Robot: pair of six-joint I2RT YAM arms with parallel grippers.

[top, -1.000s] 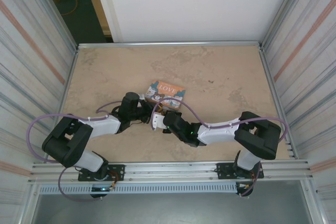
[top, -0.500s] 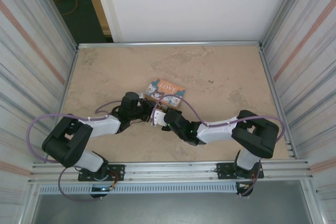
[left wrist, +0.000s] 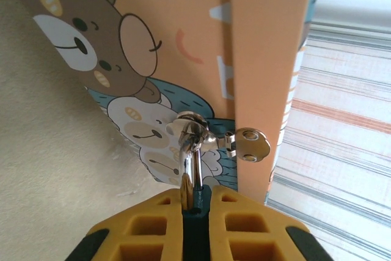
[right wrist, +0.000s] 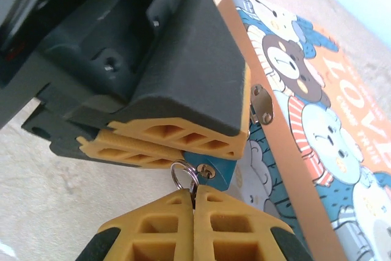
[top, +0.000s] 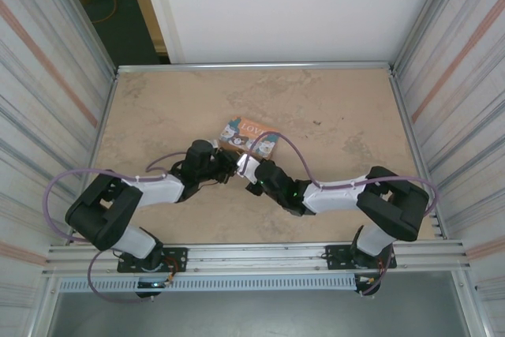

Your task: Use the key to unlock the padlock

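Left gripper (left wrist: pixel 195 198) clamped tight on padlock (right wrist: pixel 215 173), lower centre of right wrist view; shackle (left wrist: pixel 190 162) through tin (left wrist: pixel 201 41) hasp. Right gripper (right wrist: pixel 194 198) pinched closed on key ring (right wrist: pixel 183 176). Blade seating hidden. Next, probably: twist along keyhole axis, left holding rigid, no side pull.

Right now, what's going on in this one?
The left gripper is clamped on the small blue padlock. Its shackle hangs through the clasp of the orange tin. The right gripper pinches the key ring right against the padlock's body. The key's blade is hidden, so I cannot tell whether it is in the keyhole. The padlock is not yet off the clasp.
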